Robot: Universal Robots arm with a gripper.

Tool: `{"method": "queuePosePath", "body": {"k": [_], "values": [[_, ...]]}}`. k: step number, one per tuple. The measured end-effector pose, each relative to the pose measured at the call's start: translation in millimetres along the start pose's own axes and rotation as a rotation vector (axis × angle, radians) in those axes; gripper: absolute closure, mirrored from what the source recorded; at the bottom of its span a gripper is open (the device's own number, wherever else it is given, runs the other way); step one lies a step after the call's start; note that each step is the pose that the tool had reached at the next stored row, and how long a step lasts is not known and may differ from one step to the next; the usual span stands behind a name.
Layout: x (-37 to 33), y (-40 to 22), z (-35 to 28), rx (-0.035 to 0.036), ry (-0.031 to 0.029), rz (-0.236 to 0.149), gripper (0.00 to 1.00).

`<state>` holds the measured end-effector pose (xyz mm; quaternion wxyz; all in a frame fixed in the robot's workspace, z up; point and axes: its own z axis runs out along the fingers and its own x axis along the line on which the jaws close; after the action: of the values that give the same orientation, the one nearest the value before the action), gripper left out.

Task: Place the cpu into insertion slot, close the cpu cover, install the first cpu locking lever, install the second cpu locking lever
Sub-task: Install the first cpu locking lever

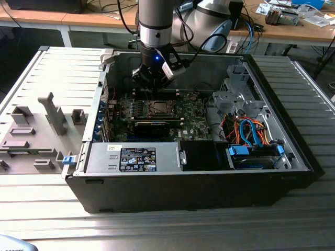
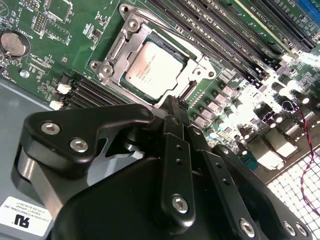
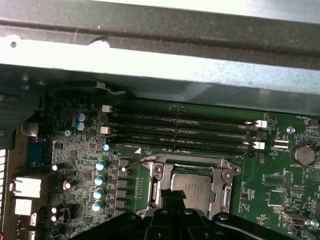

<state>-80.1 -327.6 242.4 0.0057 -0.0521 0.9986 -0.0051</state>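
Cpu: the silver-grey cpu (image 2: 154,69) lies flat in the insertion slot (image 2: 112,52) on the green circuit board (image 2: 60,60); it also shows in the first wrist view (image 3: 194,187)
Cpu cover: the grey metal cpu cover (image 2: 130,37) frames the chip, lying down around its edges
Gripper: the gripper (image 2: 172,107) hangs just above the slot's edge, its black fingers (image 2: 175,150) pressed together with nothing between them
Exterior view: the gripper (image 1: 153,83) sits low inside the open computer case (image 1: 293,151), over the slot (image 1: 157,109)
Memory slots: long black memory slots (image 3: 180,131) run beside the socket
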Motion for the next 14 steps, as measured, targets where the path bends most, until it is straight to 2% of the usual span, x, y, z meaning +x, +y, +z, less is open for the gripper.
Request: {"method": "queuePosePath", "body": {"k": [2, 5, 6, 14], "values": [[1.0, 0.1, 0.0, 0.0001, 0.0001, 0.000, 0.89], [16.6, 1.7, -0.2, 0.0001, -0.0001, 0.000, 0.89], [19.1, 2.0, -0.2, 0.0001, -0.0001, 0.000, 0.89], [25.9, 2.7, -0.3, 0.0001, -0.0001, 0.000, 0.89]]}}
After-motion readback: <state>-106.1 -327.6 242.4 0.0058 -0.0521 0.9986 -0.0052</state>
